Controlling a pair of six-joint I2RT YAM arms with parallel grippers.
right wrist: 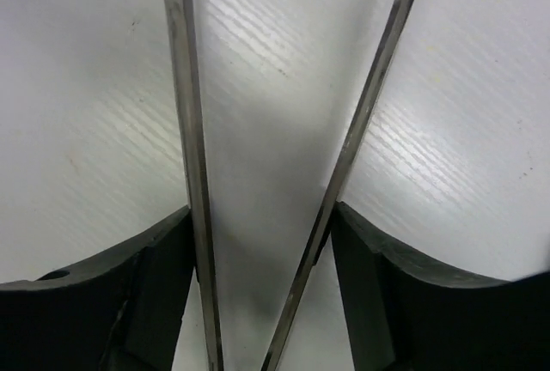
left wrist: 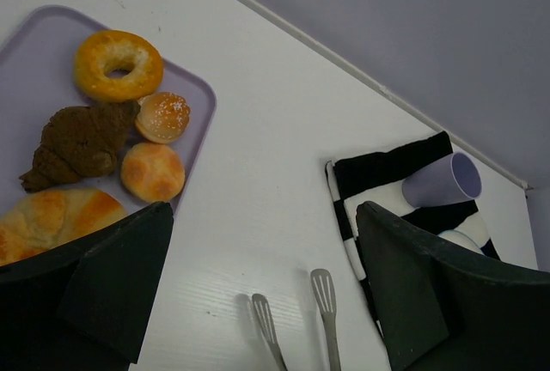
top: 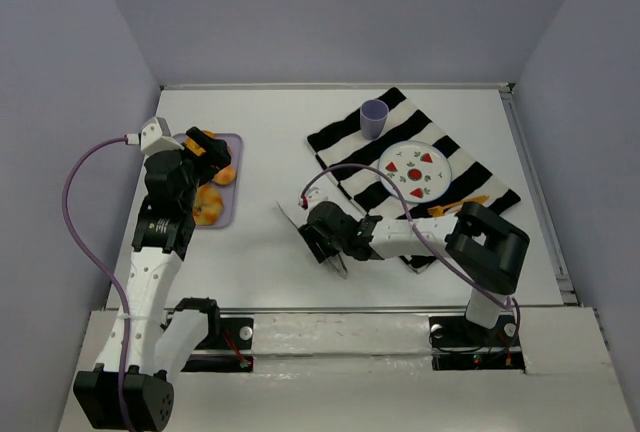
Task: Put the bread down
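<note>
Several bread pieces lie on a lilac tray point(left wrist: 193, 83) at the left: a golden ring point(left wrist: 118, 63), a sugared bun point(left wrist: 162, 117), a round bun point(left wrist: 152, 172), a brown croissant point(left wrist: 82, 141) and a golden croissant point(left wrist: 51, 216). In the top view, bread point(top: 209, 204) shows beside my left gripper point(top: 198, 150), which hangs over the tray. It is open and empty point(left wrist: 262, 216). My right gripper point(top: 325, 237) is closing on metal tongs point(top: 300, 224), low over the table's middle. The tong arms point(right wrist: 191, 130) spread between my fingers, and the tips point(left wrist: 323, 289) hold nothing.
A black-and-white striped cloth point(top: 345, 142) lies at the right with a white fruit-print plate point(top: 415, 168), a lilac cup point(top: 373, 118) and an orange fork point(top: 455, 205). Walls close in the table at the back and sides.
</note>
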